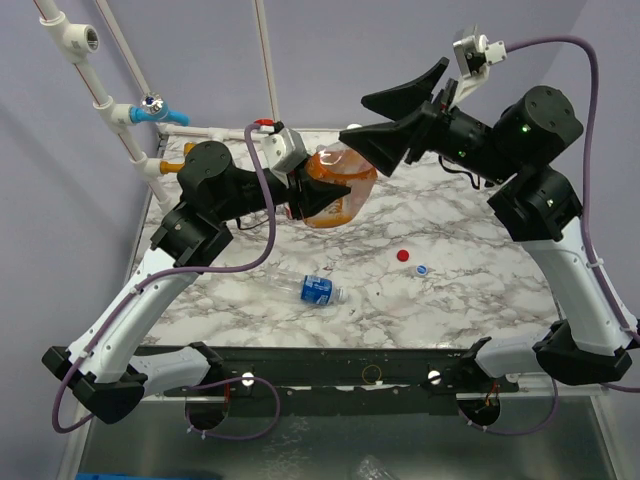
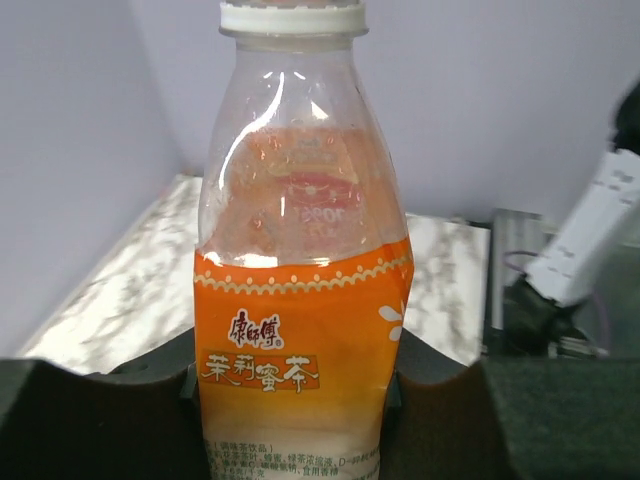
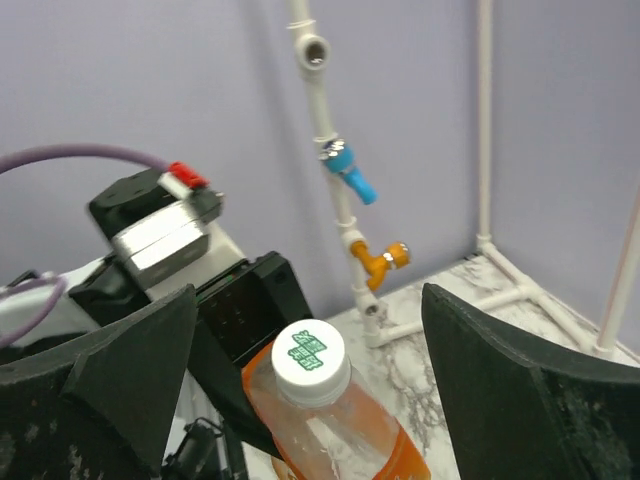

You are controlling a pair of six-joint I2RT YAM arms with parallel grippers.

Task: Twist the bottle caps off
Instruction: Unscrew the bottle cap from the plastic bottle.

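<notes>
1. Confirm the hold. The left gripper [image 1: 320,203] is clamped on the lower body of the orange bottle [image 2: 300,350], one pad on each side of the label. It holds the bottle off the table [image 1: 470,300], near the back centre of the workspace, with the neck towards the right arm.
2. Confirm the cap. The white cap [image 3: 310,360] with green print sits on the bottle neck. It looks fully seated.
3. Check the right gripper [image 3: 310,295]. Its jaws are spread wide and grip nothing. In the right wrist view the cap lies between the two fingers but touches neither.
4. Note the finished work. A red cap [image 1: 403,255] and a blue-and-white cap [image 1: 421,269] lie loose on the table, near each other. The blue-labelled bottle [image 1: 315,289] lies on its side near the front edge. Whether its neck is bare cannot be told.
5. Identify the step in hand: this appears to be a re-grip on the white cap, between turns.
6. Prepare the next move. Centre the right fingers on the cap, close them on its rim only, then rotate about the neck axis. Keep the left clamp firm, as the thin bottle wall may flex and slip.
</notes>
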